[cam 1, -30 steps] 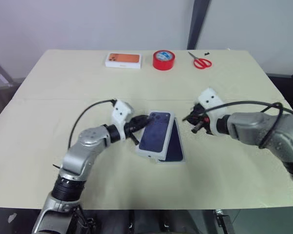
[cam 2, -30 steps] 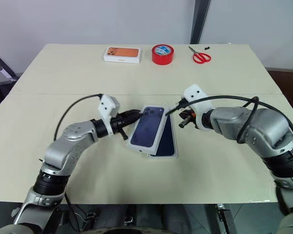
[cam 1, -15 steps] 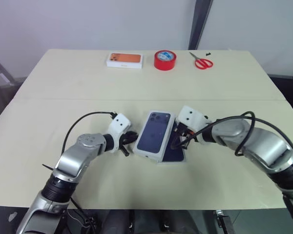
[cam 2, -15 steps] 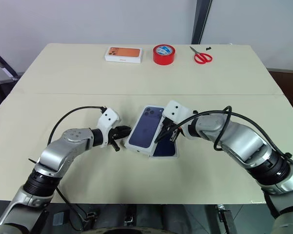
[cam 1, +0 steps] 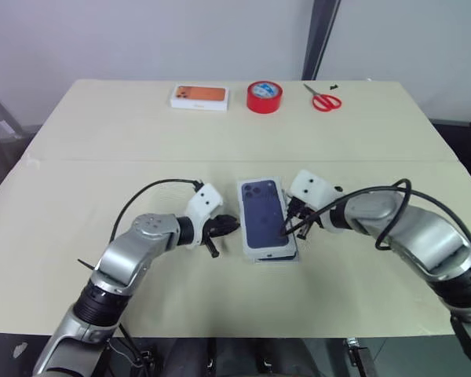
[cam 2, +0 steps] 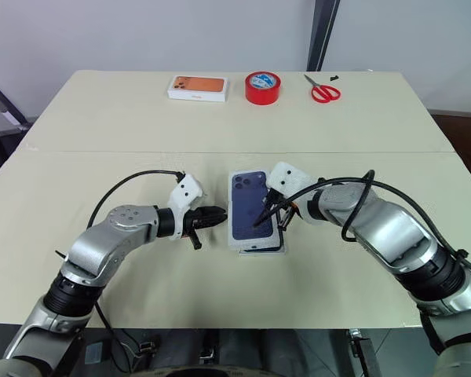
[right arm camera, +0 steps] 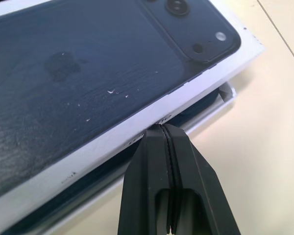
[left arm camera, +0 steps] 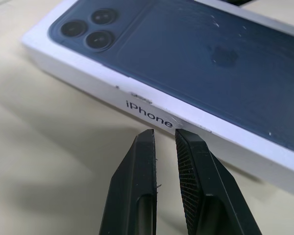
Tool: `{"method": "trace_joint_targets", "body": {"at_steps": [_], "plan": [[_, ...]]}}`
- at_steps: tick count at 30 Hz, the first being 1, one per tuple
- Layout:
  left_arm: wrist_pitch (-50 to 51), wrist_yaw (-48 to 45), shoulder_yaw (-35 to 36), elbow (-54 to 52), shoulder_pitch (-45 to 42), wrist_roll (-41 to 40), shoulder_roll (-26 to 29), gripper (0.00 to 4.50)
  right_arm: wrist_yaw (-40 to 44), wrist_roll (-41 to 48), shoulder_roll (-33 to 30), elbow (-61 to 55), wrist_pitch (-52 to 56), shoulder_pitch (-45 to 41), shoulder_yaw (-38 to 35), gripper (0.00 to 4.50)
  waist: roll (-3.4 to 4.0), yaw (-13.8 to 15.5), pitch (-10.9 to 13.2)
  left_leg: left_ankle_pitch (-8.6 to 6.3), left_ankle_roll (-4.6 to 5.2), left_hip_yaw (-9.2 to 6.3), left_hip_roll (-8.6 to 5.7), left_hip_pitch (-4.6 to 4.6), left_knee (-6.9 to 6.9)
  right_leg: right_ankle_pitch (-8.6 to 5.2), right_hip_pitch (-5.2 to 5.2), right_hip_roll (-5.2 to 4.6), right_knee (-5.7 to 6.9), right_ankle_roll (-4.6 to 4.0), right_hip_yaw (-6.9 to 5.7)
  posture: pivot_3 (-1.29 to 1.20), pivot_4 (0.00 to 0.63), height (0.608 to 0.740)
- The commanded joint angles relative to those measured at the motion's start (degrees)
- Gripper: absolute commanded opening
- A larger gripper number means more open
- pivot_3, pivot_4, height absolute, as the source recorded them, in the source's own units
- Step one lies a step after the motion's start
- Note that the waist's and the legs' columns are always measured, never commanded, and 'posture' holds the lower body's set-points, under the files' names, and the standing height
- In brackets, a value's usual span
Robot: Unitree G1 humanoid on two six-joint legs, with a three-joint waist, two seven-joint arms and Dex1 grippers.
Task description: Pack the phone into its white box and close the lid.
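Near the tabletop's middle, the lid (cam 1: pixel 263 216) is laid crookedly over the white box (right arm camera: pixel 220 100), nudged by the clenched right claw (cam 1: pixel 287 228) and nearly closed left claw (cam 1: pixel 234 223), so jamming is risked.

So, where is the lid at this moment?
In the left eye view the lid sits over the white box at the table's centre front, between the left gripper and the right gripper.

Both arms are silver-grey metal with black joints. A white camera block sits on each wrist, fed by a looping black cable. Each gripper has two black, ribbed fingers (left arm camera: pixel 198 181).
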Motion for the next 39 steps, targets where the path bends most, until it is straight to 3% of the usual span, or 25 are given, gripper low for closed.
{"method": "trace_joint_targets", "body": {"at_steps": [1,31,35,39], "plan": [[-0.2,-0.33,-1.51,-3.17,-1.46,-1.37,-1.87,0.71,2.53,0.29,-0.7,-4.61,0.24,1.05,-1.2,0.01,0.0,0.0,0.0,0.0,0.0,0.0,0.0,0.0,0.0,0.0,0.0,0.0,0.0,0.0,0.0,0.0,0.15,0.725],[0.77,-1.05,-4.59,-1.85,-1.78,0.48,-1.11,0.71,6.64,-4.55,-2.81,-6.8,0.74,6.38,-3.16,0.01,0.0,0.05,0.0,0.0,0.0,0.0,-0.05,0.0,0.02,0.0,0.01,0.01,0.02,0.0,-0.01,0.0,0.15,0.725],[0.36,-1.12,-1.47,-1.86,-1.33,-0.91,-0.45,0.71,8.8,-4.38,-4.9,-5.72,-2.76,7.91,-7.43,0.01,0.0,0.09,0.0,0.0,0.0,0.0,-0.06,0.0,0.02,0.0,0.02,0.01,0.02,0.0,-0.01,0.0,0.15,0.725],[1.19,0.39,5.77,-1.51,-3.92,-6.09,-3.89,0.71,13.99,1.14,-4.99,-6.14,-5.68,10.84,-16.8,0.01,-0.01,0.12,0.0,0.0,0.0,0.0,-0.06,0.0,0.03,0.0,0.02,0.02,0.03,0.01,-0.01,0.0,0.15,0.725]]}}
